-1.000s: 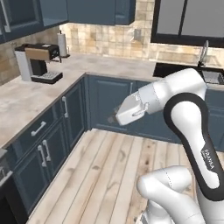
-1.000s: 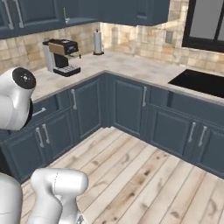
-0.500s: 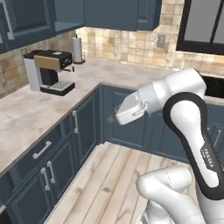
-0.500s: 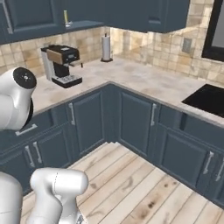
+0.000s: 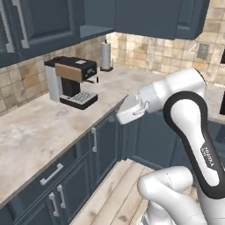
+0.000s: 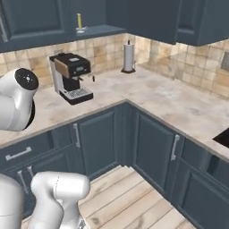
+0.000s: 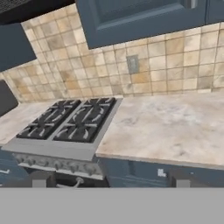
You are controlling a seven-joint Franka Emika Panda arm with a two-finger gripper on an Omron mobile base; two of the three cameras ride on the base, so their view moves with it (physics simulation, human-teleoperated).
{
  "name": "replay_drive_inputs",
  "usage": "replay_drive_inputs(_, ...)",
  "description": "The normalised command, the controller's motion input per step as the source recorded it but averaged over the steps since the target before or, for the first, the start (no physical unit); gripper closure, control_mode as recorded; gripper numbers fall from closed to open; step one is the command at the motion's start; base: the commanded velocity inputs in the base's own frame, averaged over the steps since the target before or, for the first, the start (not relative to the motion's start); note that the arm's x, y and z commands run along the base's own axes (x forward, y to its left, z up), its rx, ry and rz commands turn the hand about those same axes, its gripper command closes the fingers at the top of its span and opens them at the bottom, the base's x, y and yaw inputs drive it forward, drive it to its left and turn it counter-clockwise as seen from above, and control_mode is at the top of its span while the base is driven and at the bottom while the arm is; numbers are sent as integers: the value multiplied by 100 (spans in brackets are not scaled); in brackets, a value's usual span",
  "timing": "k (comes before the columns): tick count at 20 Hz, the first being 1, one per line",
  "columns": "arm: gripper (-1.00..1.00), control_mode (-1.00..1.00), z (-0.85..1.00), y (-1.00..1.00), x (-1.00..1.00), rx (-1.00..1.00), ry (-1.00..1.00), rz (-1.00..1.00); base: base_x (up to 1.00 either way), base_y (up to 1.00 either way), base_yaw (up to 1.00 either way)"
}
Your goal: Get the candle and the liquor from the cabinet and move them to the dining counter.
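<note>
Candle (image 6: 79, 21) stands in the cabinet (image 6: 31, 20) above the coffee machine (image 6: 70, 77); my gripper (image 5: 125, 110) aperture is indeterminate, and reaching from this range risks striking the shelf edge.

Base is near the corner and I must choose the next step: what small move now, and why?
Probably drive the base closer to the open cabinet: the candle stands on its shelf above the coffee machine, while the gripper hangs at counter height. I cannot see the liquor.
</note>
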Motion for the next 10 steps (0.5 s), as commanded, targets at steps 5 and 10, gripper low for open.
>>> replay_drive_inputs(5,-100,100,0,0,0,0,0,0,100,0,33)
replay_drive_inputs(10,-100,100,0,0,0,0,0,0,96,0,30)
